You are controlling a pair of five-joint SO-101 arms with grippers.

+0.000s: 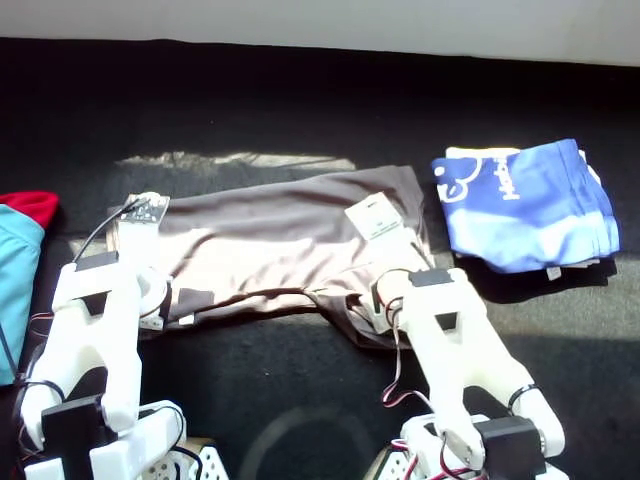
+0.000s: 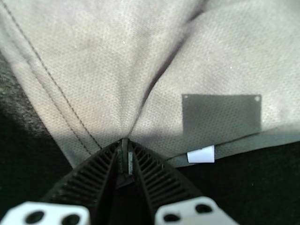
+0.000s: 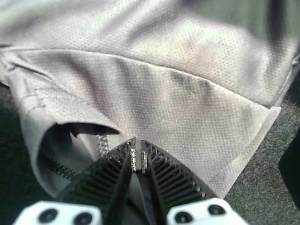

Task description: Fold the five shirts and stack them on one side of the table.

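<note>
I've got the grey shirt [image 1: 290, 250] lying mostly flat across the middle of the dark bench [image 1: 300, 100], one arm at each near corner. The left fingers [image 2: 96, 172] are pinched shut on its hem, right by the little white tag [image 2: 201, 154]. The right fingers [image 3: 108, 172] are clamped tight on a fold of the same fabric. A folded blue shirt [image 1: 525, 205] sits on a whitish one [image 1: 520, 280] off to the right, and teal [image 1: 15, 290] and red [image 1: 30, 205] shirts are at the left edge.
</note>
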